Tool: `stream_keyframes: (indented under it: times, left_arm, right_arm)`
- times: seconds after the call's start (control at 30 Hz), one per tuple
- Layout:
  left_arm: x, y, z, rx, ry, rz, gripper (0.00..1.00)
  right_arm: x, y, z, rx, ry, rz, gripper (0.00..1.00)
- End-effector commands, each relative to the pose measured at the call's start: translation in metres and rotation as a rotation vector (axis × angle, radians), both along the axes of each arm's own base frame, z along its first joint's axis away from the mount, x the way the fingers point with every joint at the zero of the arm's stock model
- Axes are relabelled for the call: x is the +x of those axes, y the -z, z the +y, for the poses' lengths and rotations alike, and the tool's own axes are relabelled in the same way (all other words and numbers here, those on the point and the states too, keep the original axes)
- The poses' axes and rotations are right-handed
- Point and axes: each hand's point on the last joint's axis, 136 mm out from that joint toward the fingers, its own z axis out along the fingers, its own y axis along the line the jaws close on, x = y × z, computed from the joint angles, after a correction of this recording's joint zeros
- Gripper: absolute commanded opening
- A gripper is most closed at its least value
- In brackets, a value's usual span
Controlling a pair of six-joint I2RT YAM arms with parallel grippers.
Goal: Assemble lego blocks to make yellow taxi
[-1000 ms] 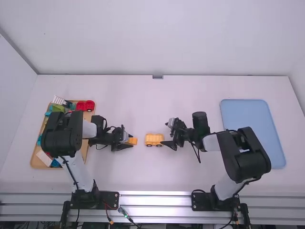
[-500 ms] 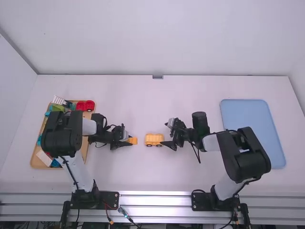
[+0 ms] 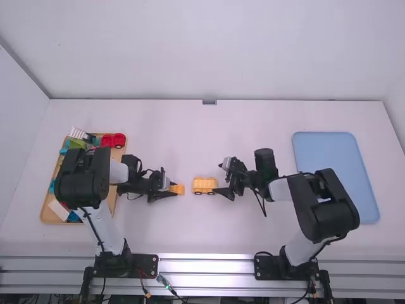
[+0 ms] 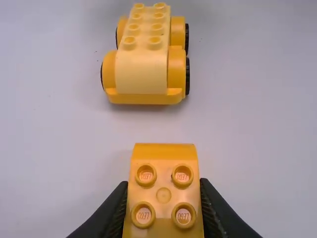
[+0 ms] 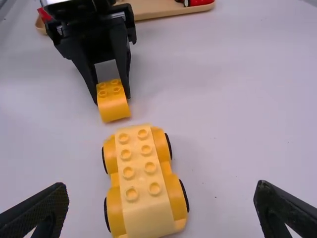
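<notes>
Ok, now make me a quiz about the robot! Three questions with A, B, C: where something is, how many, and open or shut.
1. Where is the blue tray from the car?
A. To its left
B. Under it
C. To its right

2. How many studs top the block in the left gripper?
A. Four
B. Two
C. Eight

3. How is the right gripper?
A. Shut on the car
B. Open
C. Shut on the block

1: C, the high view has it on the right.
2: A, the left wrist view shows two rows of two.
3: B, its fingers are wide apart.
</notes>
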Motion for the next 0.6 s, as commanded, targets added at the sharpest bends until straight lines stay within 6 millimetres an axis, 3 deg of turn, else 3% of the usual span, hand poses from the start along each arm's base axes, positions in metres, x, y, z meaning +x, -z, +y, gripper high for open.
stream_keyframes:
  times: [0.0, 0.07, 0.23, 0.43, 0.57]
  left_arm:
    - [0.003, -0.014, -0.006, -0.075, 0.013, -0.005, 0.07]
    - [0.005, -0.021, -0.007, -0.101, 0.013, 0.021, 0.02]
    - [0.009, -0.032, -0.006, -0.1, 0.015, 0.041, 0.02]
    - [-0.001, -0.059, -0.013, -0.184, 0.073, -0.024, 0.02]
    - [-0.007, -0.066, -0.018, -0.2, 0.108, -0.032, 0.02]
  right_arm:
    - [-0.006, 0.007, 0.008, -0.028, -0.014, 0.009, 0.99]
    - [-0.007, 0.014, 0.011, -0.073, -0.004, -0.006, 0.99]
    - [-0.017, 0.018, 0.016, -0.091, -0.06, -0.055, 0.99]
    - [-0.018, 0.03, 0.016, -0.089, -0.084, -0.059, 0.99]
    - [-0.016, 0.039, 0.021, -0.065, -0.104, -0.052, 0.99]
